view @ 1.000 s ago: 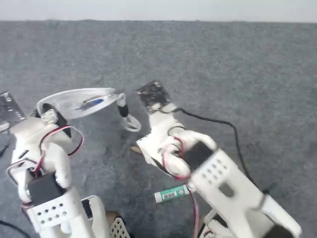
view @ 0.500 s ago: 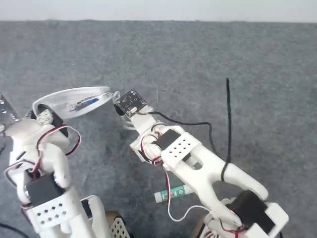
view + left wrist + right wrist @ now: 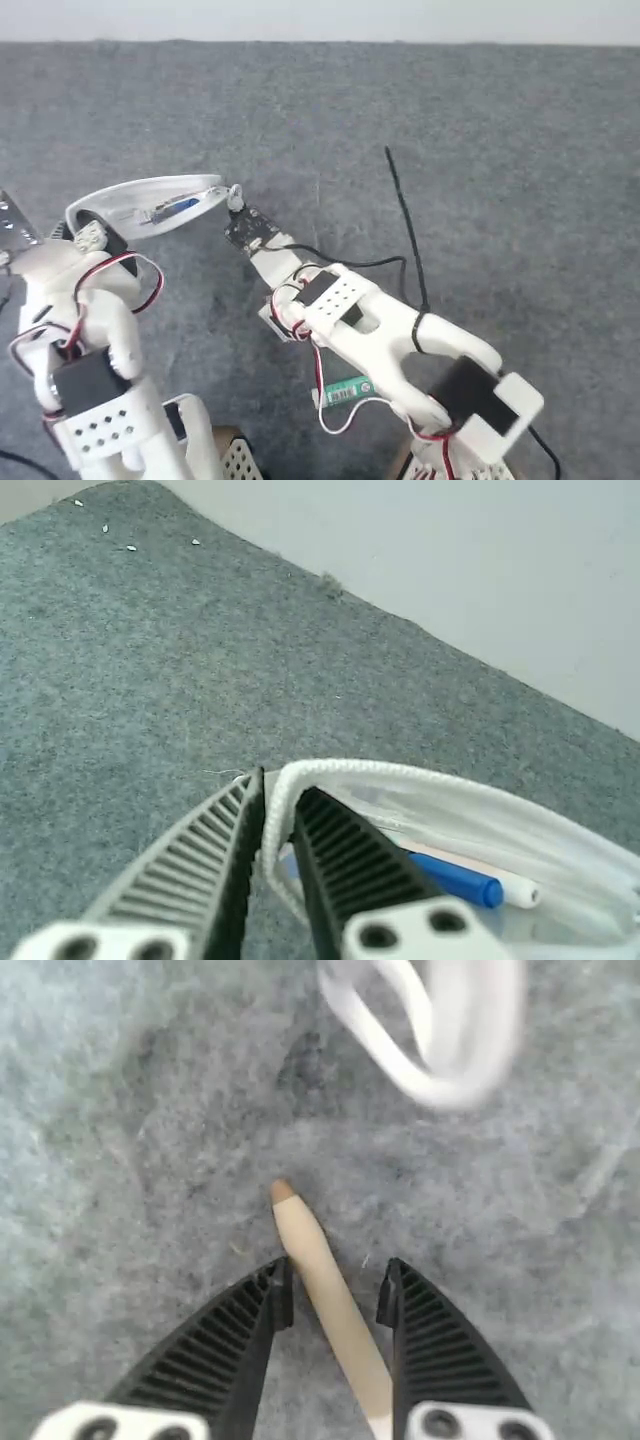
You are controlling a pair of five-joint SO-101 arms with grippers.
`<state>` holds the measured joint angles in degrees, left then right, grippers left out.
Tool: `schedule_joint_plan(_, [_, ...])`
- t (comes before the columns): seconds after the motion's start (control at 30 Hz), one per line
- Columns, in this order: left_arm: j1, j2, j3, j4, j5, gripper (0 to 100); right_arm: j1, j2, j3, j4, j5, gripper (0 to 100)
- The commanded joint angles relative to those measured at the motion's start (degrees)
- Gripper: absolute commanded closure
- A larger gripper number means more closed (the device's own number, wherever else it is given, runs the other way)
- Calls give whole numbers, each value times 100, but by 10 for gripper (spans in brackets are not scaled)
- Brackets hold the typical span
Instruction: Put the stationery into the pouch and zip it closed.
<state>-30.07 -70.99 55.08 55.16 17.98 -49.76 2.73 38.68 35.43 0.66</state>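
High view: the pouch (image 3: 150, 203) is upper left of frame, mouth open, with a blue pen (image 3: 186, 206) inside. My left arm (image 3: 85, 340) is lower left, and the left gripper (image 3: 88, 222) is at the pouch's left end. The right arm (image 3: 345, 315) runs from lower right to centre, wrist just beside the pouch's right end. A green tube (image 3: 343, 391) lies on the mat (image 3: 500, 130) at bottom centre, partly under that arm.

Left wrist: the left gripper (image 3: 278, 825) is pinching the pouch (image 3: 470, 805) by its white rim. The blue pen (image 3: 452, 878) and a white pen (image 3: 520, 891) are inside.

Right wrist: the right gripper (image 3: 337, 1282) is spread, low over the mat (image 3: 130, 1140), one jaw on each side of a beige stick (image 3: 312, 1260) lying there. I can't tell if the jaws touch it. A white loop (image 3: 440, 1045) lies beyond the stick's tip.
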Motion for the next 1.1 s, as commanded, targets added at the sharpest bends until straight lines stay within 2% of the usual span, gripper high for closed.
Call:
schedule_joint_plan(0.0, [-9,-44,-57,-211,79,987,101,40,-114,-101,413,860])
schedule_joint_plan(0.17, [0,-44,-57,-211,79,987,110,48,-88,-92,404,998])
schedule_joint_plan(0.23, [0,-44,-57,-211,79,987,119,48,-53,-22,404,976])
schedule_joint_plan(0.37, [0,-44,-57,-211,79,987,215,-57,-44,338,404,993])
schedule_joint_plan(0.7, [9,-44,-57,-211,79,987,716,-1516,-9,1411,387,992])
schedule_joint_plan(1.07, [185,-44,-57,-193,88,987,1684,-1719,70,1059,501,992])
